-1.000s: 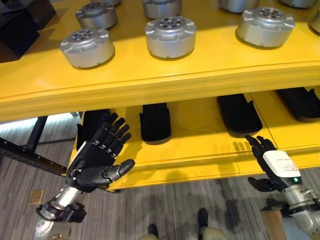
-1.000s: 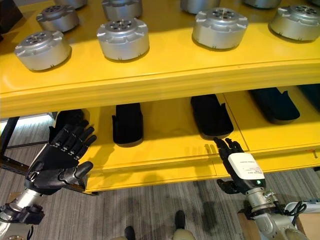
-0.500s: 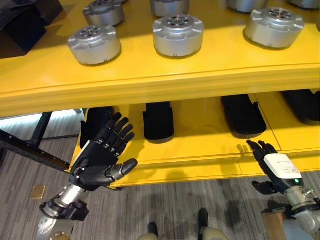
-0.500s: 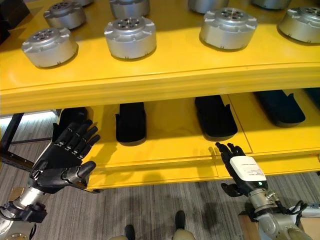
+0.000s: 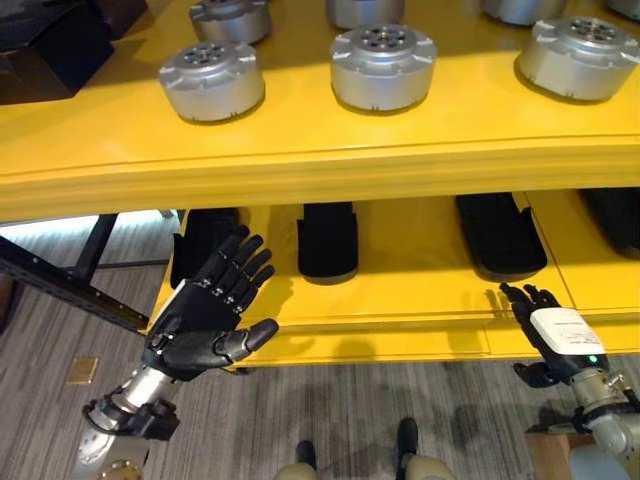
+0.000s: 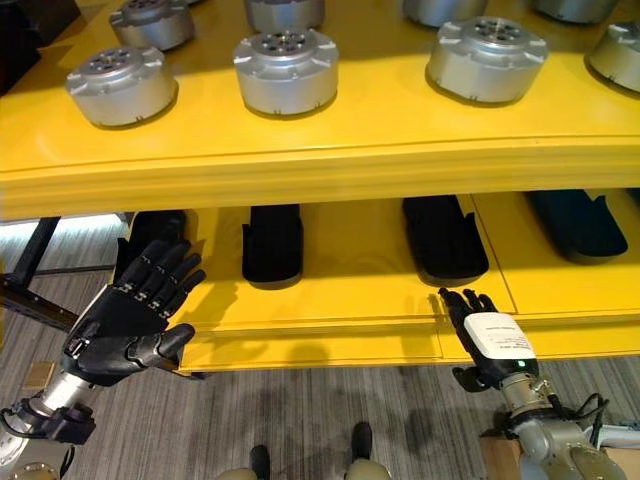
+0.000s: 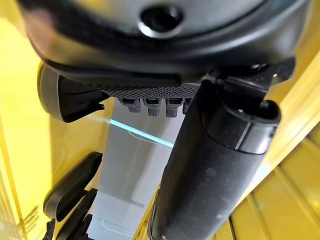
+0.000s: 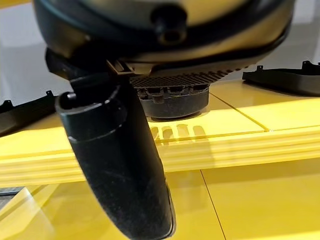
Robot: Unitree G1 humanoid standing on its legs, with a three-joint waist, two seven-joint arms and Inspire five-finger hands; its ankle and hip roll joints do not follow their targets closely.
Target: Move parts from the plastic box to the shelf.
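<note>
Round metal parts (image 5: 383, 66) sat on your yellow shelf (image 5: 300, 150); your left hand (image 5: 205, 320) and right hand (image 5: 556, 335) hung empty near its lower tier, fingers spread.

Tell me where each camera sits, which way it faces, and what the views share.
Left eye view: on the head, looking down at the yellow shelf with metal discs; left robot hand and right robot hand, both open.
Right eye view: beside it, same scene.
Left wrist view: along its open hand toward black trays.
Right wrist view: along its open hand toward the lower shelf board.
Shared: yellow shelf and black trays.
</note>
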